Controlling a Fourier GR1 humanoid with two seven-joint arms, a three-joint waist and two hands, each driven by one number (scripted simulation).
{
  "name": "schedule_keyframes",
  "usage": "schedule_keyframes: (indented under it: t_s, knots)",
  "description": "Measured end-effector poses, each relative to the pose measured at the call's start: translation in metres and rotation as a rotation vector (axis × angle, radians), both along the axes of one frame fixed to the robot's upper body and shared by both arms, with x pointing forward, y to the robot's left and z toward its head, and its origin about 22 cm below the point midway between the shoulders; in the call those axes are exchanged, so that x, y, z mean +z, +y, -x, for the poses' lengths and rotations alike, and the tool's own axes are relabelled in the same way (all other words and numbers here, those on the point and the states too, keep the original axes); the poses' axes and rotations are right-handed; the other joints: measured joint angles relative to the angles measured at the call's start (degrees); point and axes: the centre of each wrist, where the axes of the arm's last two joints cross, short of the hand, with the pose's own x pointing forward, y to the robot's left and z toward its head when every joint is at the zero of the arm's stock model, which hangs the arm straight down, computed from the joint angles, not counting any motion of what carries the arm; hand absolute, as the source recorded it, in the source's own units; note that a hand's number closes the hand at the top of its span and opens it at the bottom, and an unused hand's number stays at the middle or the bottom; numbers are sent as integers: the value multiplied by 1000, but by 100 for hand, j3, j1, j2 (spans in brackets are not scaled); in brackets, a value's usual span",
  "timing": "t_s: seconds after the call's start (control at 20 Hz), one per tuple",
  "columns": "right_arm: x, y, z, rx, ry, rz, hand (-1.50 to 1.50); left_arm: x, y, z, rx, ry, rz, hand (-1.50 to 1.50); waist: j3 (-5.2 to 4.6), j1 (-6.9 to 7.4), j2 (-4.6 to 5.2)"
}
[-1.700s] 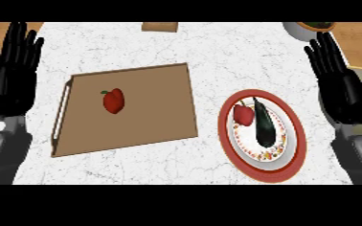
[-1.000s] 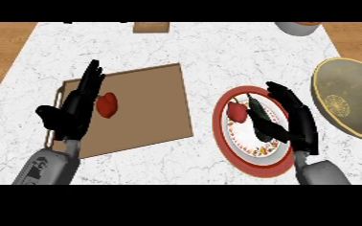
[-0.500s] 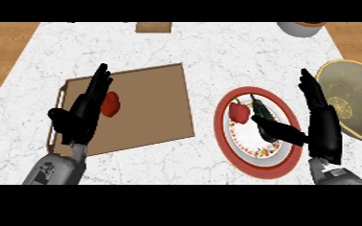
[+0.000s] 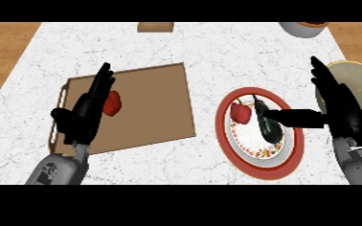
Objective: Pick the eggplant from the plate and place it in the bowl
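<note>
Fingers (image 4: 324,79) straight, the right hand (image 4: 342,109) holds its thumb over the eggplant (image 4: 269,130); left hand (image 4: 82,116) likewise flat-fingered.

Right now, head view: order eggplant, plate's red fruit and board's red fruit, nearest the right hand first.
1. eggplant, right side, at the right hand's thumb.
2. plate's red fruit, left of it.
3. board's red fruit, far left.

1. The view sits at the robot's head, looking steeply down on the marble counter (image 4: 212,52).
2. It faces forward; the left hand (image 4: 81,115) and right hand (image 4: 336,105) enter from the lower edge.
3. It is close in: the counter fills the frame, and wooden floor (image 4: 17,33) shows at the top corners.
</note>
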Motion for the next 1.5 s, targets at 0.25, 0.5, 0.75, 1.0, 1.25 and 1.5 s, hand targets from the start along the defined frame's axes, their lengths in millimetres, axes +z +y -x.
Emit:
schedule_keyframes:
  t_s: [0.25,0.5,0.75,1.0,1.25,1.5]
  knots:
    - [-3,9,-10,28,175,-3,-150,-3,-2,-4,-2,3,3,0,1,4,7]
    - [-17,3,-9,63,277,-9,-150,-10,-2,2,-4,3,0,0,5,-6,6]
    - [-24,7,-7,86,301,-28,-150,-4,-3,0,-2,-1,6,0,7,-14,4]
    - [-38,0,0,95,271,-83,-150,-3,-4,-3,3,-2,-2,0,7,-20,4]
    - [-41,-4,4,93,219,-143,-150,0,1,2,2,-2,10,0,6,-19,2]
    - [-47,-3,7,90,205,-188,-150,-3,-8,-1,5,3,7,0,6,-21,2]
